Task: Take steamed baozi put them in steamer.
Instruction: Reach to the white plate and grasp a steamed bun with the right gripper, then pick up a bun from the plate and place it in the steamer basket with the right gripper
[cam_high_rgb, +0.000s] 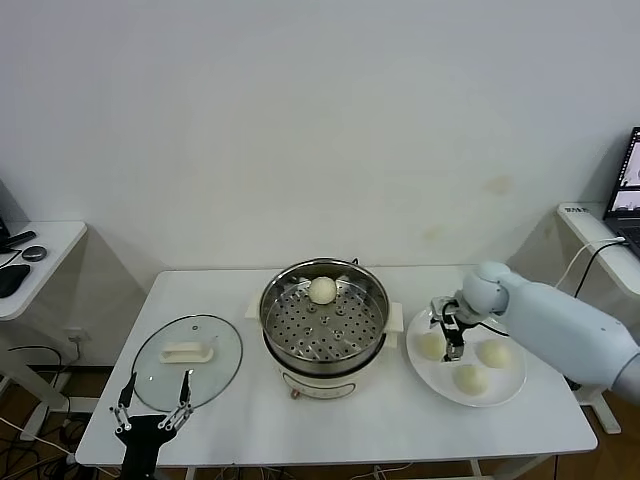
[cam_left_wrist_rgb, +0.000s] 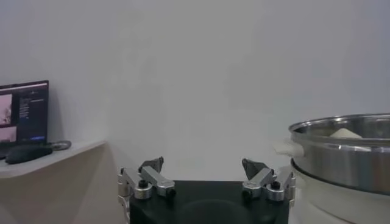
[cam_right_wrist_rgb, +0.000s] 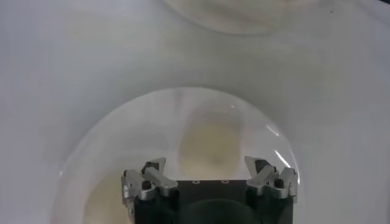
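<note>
Table, white, carries every item, listed here by descending size. Steamer stands at table centre, a steel pot on a white base; one baozi already rests on its perforated floor at the 12 o'clock rim. Glass lid lies flat at 9 o'clock of the pot, just beside it. White plate lies at 3 o'clock, near the pot, and holds three remaining baozi: one at the plate's 10 o'clock, one at 2 o'clock, one at 6 o'clock.

Right gripper hangs above the plate's 10 o'clock sector with jaws spread wide and empty. In the right wrist view a bun lies ahead of the gripper, centred on the gap between the jaws. The bun is round, so no long axis constrains the approach; a straight descent appears sufficient.

Left gripper waits at the table's near edge, jaws apart, holding nothing, and is much the farther arm from the plate.
</note>
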